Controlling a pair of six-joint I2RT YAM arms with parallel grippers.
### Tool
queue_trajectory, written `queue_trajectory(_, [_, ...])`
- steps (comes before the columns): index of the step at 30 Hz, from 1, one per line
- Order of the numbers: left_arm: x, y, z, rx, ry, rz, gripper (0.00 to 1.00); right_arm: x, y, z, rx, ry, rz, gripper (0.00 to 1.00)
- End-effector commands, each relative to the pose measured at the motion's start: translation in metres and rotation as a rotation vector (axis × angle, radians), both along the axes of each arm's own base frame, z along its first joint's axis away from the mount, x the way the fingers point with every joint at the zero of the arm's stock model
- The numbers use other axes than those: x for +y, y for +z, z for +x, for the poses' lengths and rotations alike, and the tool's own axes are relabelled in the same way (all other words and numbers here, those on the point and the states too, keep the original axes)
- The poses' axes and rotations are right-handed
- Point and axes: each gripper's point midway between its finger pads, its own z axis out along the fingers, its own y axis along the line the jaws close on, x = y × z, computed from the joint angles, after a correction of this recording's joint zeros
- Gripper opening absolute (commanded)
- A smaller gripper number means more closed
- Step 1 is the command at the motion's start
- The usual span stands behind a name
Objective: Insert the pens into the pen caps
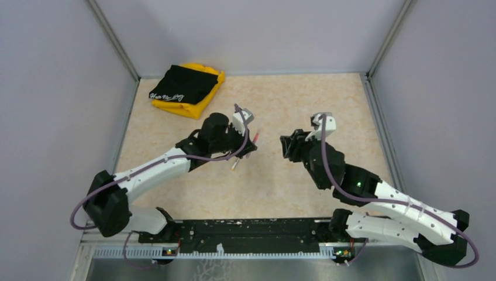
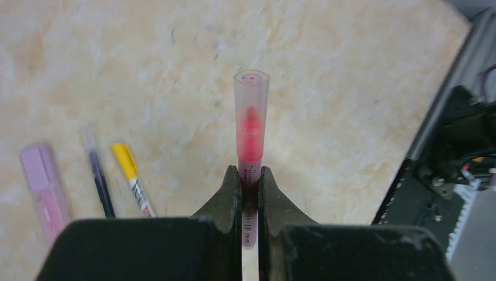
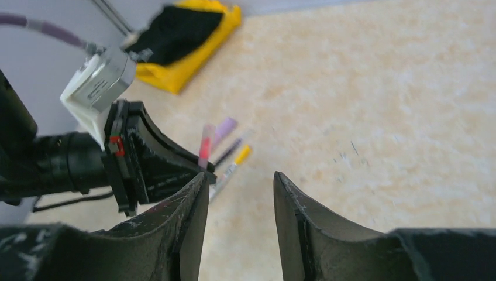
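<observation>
the pinkish-red pen (image 2: 250,225) is clamped by its barrel in the left tool (image 2: 250,174), raised off the worktop (image 2: 362,82), with a translucent pink cap (image 2: 251,96) over its red tip; the right tool (image 3: 240,184) is seen apart and empty. the pen is judged light, stiff and slippery, best gripped mid-barrel. a black pen (image 2: 100,181), a yellow-tipped white pen (image 2: 133,181) and a lilac cap (image 2: 42,187) are laid side by side below.
</observation>
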Motion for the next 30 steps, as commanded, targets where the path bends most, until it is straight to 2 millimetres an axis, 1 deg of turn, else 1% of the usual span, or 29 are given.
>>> queue_trajectory(1, [0.023, -0.084, 0.006, 0.158, 0.115, 0.279, 0.00, -0.015, -0.073, -0.005, 0.171, -0.083, -0.119, 0.44])
queue_trajectory(3, [0.025, -0.109, 0.005, 0.213, 0.127, 0.360, 0.00, -0.013, -0.090, -0.010, 0.212, -0.068, -0.098, 0.44])
queue_trajectory(6, [0.027, -0.133, 0.009, 0.257, 0.155, 0.468, 0.00, -0.012, -0.108, -0.017, 0.247, -0.050, -0.057, 0.44])
queue_trajectory(7, [0.029, -0.139, 0.010, 0.267, 0.164, 0.494, 0.00, -0.012, -0.109, -0.018, 0.253, -0.049, -0.039, 0.44])
queue_trajectory(9, [0.031, -0.148, 0.014, 0.271, 0.185, 0.531, 0.02, -0.013, -0.116, -0.021, 0.266, -0.045, -0.021, 0.44])
queue_trajectory(12, [0.028, -0.155, 0.017, 0.278, 0.185, 0.541, 0.09, -0.013, -0.122, -0.023, 0.276, -0.040, -0.009, 0.44])
queue_trajectory(13, [0.031, -0.158, 0.021, 0.267, 0.208, 0.561, 0.11, -0.013, -0.124, -0.024, 0.280, -0.038, -0.010, 0.44])
queue_trajectory(16, [0.033, -0.169, 0.025, 0.274, 0.221, 0.594, 0.18, -0.011, -0.128, -0.025, 0.293, -0.028, -0.013, 0.44])
queue_trajectory(19, [0.032, -0.173, 0.025, 0.283, 0.221, 0.601, 0.26, -0.010, -0.131, -0.026, 0.299, -0.022, -0.015, 0.44])
queue_trajectory(25, [0.033, -0.170, 0.029, 0.267, 0.239, 0.597, 0.40, -0.008, -0.133, -0.026, 0.302, -0.013, -0.015, 0.45])
queue_trajectory(28, [0.031, -0.160, 0.031, 0.252, 0.243, 0.575, 0.44, -0.009, -0.132, -0.026, 0.297, -0.010, -0.027, 0.46])
queue_trajectory(30, [0.029, -0.146, 0.032, 0.227, 0.247, 0.537, 0.45, -0.010, -0.127, -0.026, 0.281, -0.009, -0.036, 0.47])
